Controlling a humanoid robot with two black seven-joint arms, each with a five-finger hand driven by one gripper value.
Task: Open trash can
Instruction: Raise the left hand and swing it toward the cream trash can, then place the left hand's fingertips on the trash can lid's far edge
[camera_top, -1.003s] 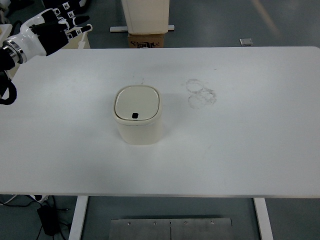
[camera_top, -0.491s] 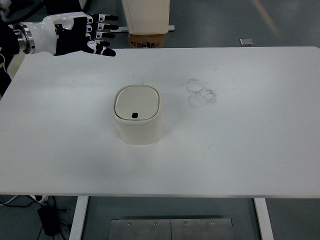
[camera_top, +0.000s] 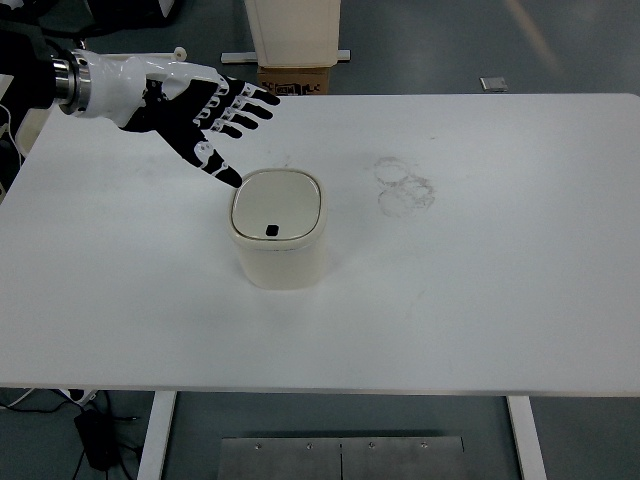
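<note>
The cream trash can (camera_top: 277, 235) stands just left of the frame's centre on the white table (camera_top: 480, 300), lid shut. The left hand (camera_top: 195, 110), fingers spread and grasping nothing, hovers at upper left, near the lid's corner. Opening is not yet done.

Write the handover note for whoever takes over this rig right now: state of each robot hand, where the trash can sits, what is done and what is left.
Left robot hand: open, fingers spread, back of the hand showing, up and to the left of the trash can; one fingertip appears close to the can's upper-left rim, contact unclear.
Right robot hand: not in view.
Trash can: cream, upright near the middle of the white table, lid closed and flat, small dark button at the lid's near edge.
Done: the left hand is brought close to the can.
Left: the lid is not yet opened; probably press the dark button.
</note>
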